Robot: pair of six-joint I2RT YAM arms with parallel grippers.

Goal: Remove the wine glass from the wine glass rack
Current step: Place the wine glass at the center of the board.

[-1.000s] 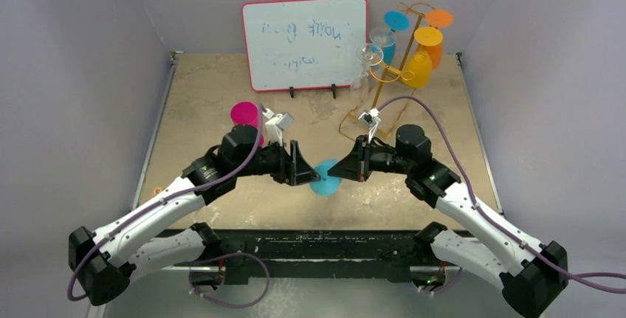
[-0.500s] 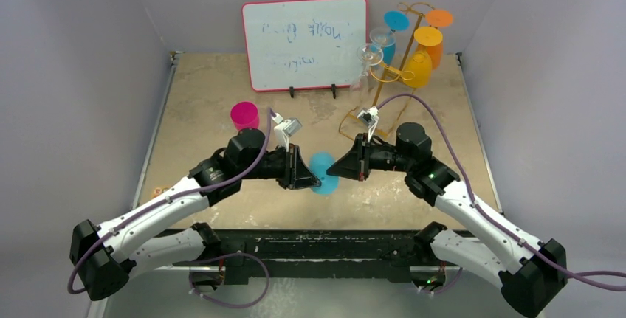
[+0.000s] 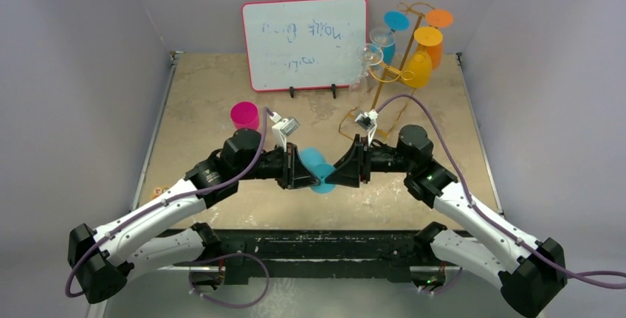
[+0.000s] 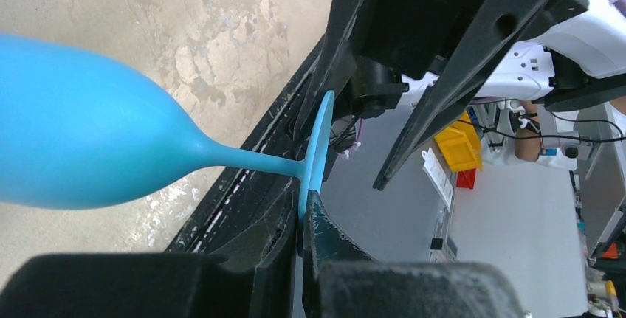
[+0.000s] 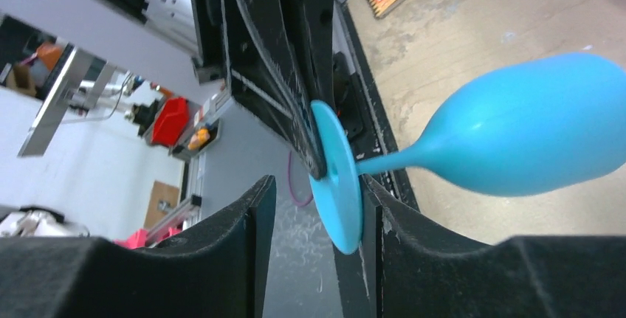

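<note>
The blue wine glass (image 3: pixel 316 167) is already off the rack (image 3: pixel 384 82). It hangs upside down in the air between the two arms, over the near middle of the table (image 3: pixel 207 89), well apart from the gold wire rack at the far right. Its bowl points down, tilted a little to the far left, and its round foot faces up.

The left gripper (image 4: pixel 301 218) is closed on the rim of the foot, the thin disc pinched edge-on between its fingers. The right gripper (image 5: pixel 317 200) has its jaws parted, one on each side of the same foot, with a clear gap on one side. It does not seem to carry the glass.

This looks like a handover, with the glass passing briefly to the left arm. The rack holds other glasses (image 3: pixel 424 56), and a pink cup (image 3: pixel 244 115) stands on the table to the left.

Next, the right gripper should probably close on the foot again. The left arm holds only a thin edge, so it likely needs to hold still until the right gripper has closed on the foot, then let go
</note>
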